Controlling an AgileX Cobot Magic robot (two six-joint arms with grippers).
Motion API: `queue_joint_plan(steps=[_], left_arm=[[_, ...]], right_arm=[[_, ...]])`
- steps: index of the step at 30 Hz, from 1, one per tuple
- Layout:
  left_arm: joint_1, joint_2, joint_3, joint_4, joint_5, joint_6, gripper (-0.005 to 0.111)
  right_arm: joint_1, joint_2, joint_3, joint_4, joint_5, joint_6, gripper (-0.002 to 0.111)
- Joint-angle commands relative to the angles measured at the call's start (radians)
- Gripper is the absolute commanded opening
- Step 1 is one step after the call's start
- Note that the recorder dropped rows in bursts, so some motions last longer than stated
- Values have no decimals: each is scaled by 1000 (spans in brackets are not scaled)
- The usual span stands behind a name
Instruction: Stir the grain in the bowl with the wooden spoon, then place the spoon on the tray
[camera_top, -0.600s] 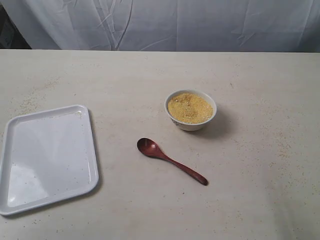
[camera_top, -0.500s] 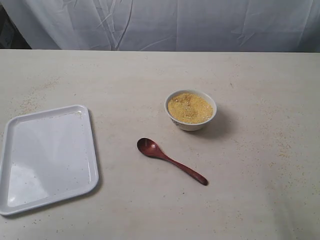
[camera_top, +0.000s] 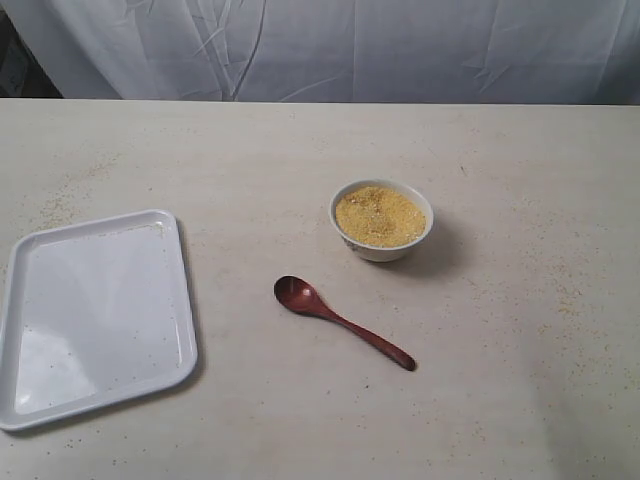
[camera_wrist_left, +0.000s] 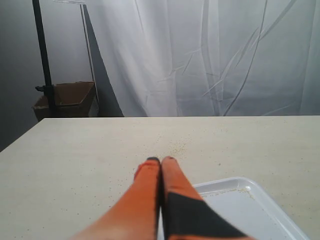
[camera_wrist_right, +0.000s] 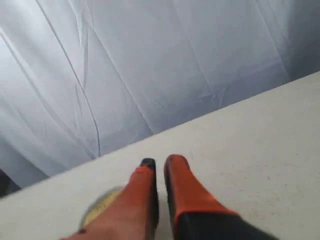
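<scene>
The dark red-brown wooden spoon (camera_top: 335, 320) lies flat on the table, its oval bowl toward the tray and its handle pointing to the front right. Behind it stands the small white bowl (camera_top: 385, 252), filled with yellow grain (camera_top: 380, 216). The white tray (camera_top: 95, 310) sits at the left and holds only a few stray granules. Neither gripper shows in the exterior view. My left gripper (camera_wrist_left: 161, 160) is shut and holds nothing, held high in front of the tray. My right gripper (camera_wrist_right: 160, 161) shows a narrow gap between its fingers and holds nothing; the grain (camera_wrist_right: 97, 207) shows blurred beside it.
Loose granules are scattered over the beige table (camera_top: 300, 150), thickest at the far left and right. A white cloth (camera_top: 350, 50) hangs behind the table. A cardboard box (camera_wrist_left: 65, 100) and a dark pole (camera_wrist_left: 42, 55) stand beyond the table's far corner.
</scene>
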Motion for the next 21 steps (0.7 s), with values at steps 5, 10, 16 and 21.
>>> queue_joint_plan(steps=[5,10,16,21], left_arm=[[-5,-5,5,-3,0,-4,0],[-5,-5,5,-3,0,-4,0],[-5,-5,5,-3,0,-4,0],[-5,-5,5,-3,0,-4,0]], right_arm=[[-6,-6,-129,84,-171,-22,7],[-6,65,-269,29,-134,-25,-1],[-6,315,-416,-8,13,-51,-1],[-3,564,-563,-6,211,-124,-1]])
